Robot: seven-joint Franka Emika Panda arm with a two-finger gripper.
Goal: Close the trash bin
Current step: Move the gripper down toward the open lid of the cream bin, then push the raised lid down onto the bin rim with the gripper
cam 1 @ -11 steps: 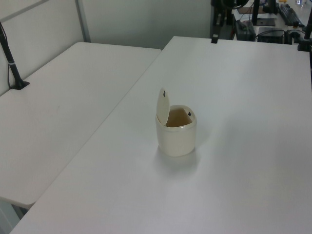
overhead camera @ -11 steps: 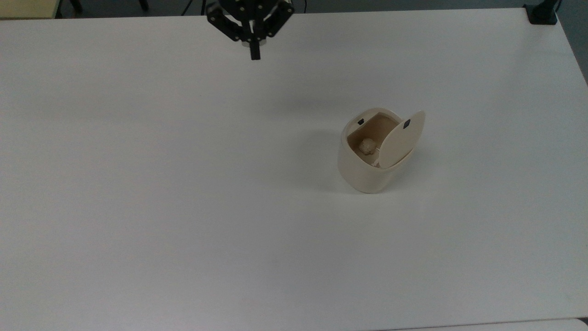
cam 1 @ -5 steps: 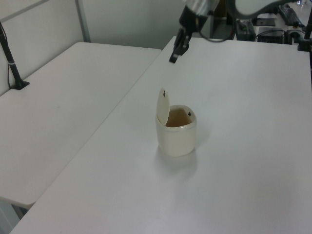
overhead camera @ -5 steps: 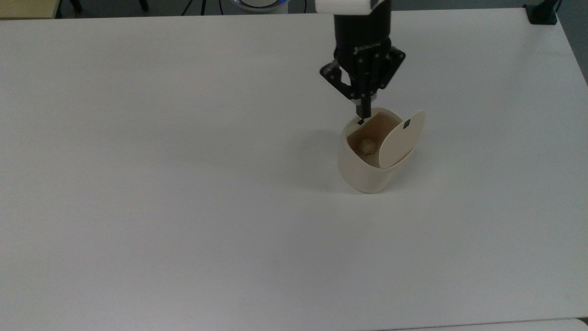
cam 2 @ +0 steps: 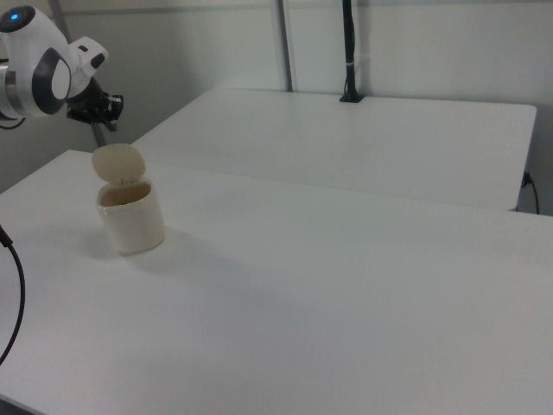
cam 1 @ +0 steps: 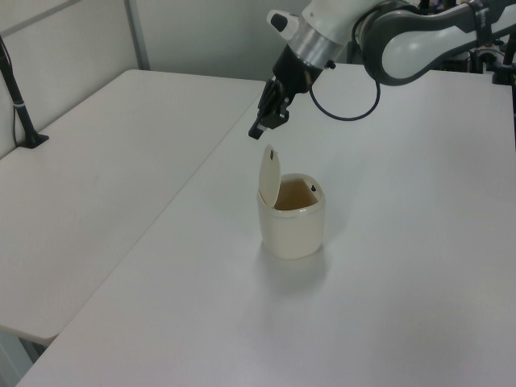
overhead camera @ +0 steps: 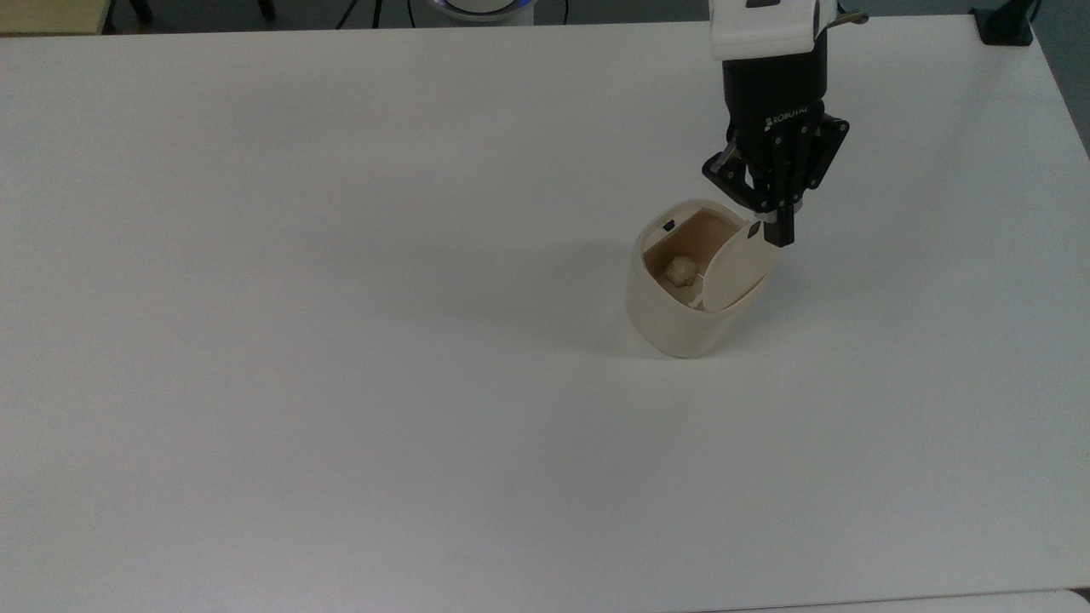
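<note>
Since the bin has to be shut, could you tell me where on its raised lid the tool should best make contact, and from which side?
Probably no pinch is needed: push the lid near its free top edge, by the black mark, farthest from the hinge. Come from its outer face, the top view's right, where the tool is. The lid stands nearly upright over the trash bin, so pushing toward the top view's left should swing it down.

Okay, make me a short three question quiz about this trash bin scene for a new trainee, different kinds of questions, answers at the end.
1. True or false: the trash bin's lid is shut flat.
2. In the top view, the claw is nearest which part of the lid? A) its hinge B) its raised top edge C) its underside
3. Fill in: a small crumpled ___ lies inside the bin.

Key
1. False; it stands open.
2. B
3. wad
</note>
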